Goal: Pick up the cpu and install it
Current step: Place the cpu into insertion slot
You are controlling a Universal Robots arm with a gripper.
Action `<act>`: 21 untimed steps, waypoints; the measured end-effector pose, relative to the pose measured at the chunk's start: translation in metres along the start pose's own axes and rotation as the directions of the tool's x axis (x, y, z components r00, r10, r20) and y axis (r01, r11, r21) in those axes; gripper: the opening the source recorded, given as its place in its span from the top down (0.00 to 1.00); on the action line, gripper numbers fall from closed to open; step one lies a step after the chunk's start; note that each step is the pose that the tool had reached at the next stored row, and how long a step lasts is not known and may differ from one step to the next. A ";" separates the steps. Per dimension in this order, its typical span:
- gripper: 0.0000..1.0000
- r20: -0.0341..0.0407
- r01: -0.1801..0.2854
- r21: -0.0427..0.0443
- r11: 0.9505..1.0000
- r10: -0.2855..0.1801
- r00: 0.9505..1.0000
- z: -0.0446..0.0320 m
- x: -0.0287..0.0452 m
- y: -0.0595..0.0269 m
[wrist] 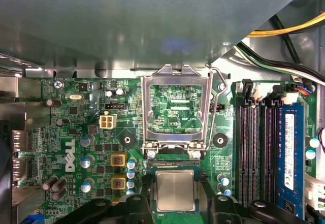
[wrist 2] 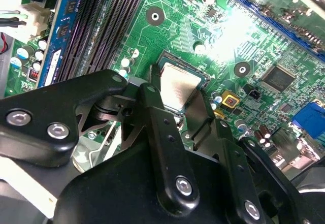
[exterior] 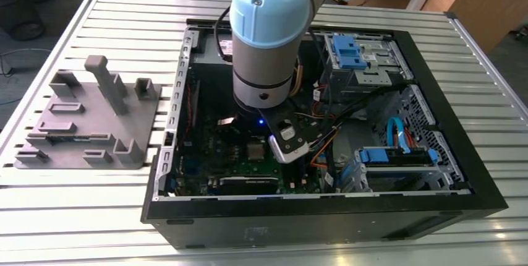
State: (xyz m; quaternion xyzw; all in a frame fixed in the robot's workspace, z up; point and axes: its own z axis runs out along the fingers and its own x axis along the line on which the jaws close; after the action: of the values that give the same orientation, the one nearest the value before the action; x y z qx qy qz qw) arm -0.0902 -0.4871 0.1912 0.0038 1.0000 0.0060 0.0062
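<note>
Evidently the arm (exterior: pixel 264 43) reaches down from the upper centre of the exterior view into an open computer case (exterior: pixel 330 216), which lies on a slatted table (exterior: pixel 486 154). A grey plastic tray (exterior: pixel 83 117) with upright blocks sits on the table towards the exterior view's left, well apart from the arm. In both wrist views the gripper (wrist 2: pixel 176 96) (wrist: pixel 175 184) is low over the green motherboard (wrist: pixel 66 112). Its black fingers (wrist 2: pixel 157 117) are closing on the cpu (wrist 2: pixel 177 84) (wrist: pixel 175 191), one at each opposite edge of the chip. The cpu's silver top faces up and lies level with the board, inside the outline of the socket (whether it is fully seated or just above the contacts cannot be told). The silver socket frame (wrist: pixel 148 112) stands swung open beside the cpu, its hollow middle showing bare board. Its wire lever (wrist: pixel 223 107) is raised along one side. A bank of dark memory slots (wrist: pixel 259 148) runs parallel to the socket, near it but not touching. Two yellow square components (wrist: pixel 118 171) sit on the cpu's other side.
</note>
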 end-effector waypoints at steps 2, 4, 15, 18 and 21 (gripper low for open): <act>0.57 -0.001 0.000 0.000 1.000 0.000 1.000 0.0000 0.0001 0.0000; 0.57 0.000 0.000 0.000 1.000 0.000 1.000 0.0000 0.0002 0.0000; 0.59 0.000 0.000 0.000 1.000 0.000 1.000 0.0000 0.0002 0.0000; 0.59 0.000 0.000 0.000 1.000 0.000 1.000 0.0000 0.0002 0.0000; 0.59 0.000 0.000 0.000 1.000 0.000 1.000 0.0000 0.0002 0.0000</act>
State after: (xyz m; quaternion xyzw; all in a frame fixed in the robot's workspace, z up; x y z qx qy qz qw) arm -0.0904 -0.4871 0.1912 0.0039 1.0000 0.0061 0.0060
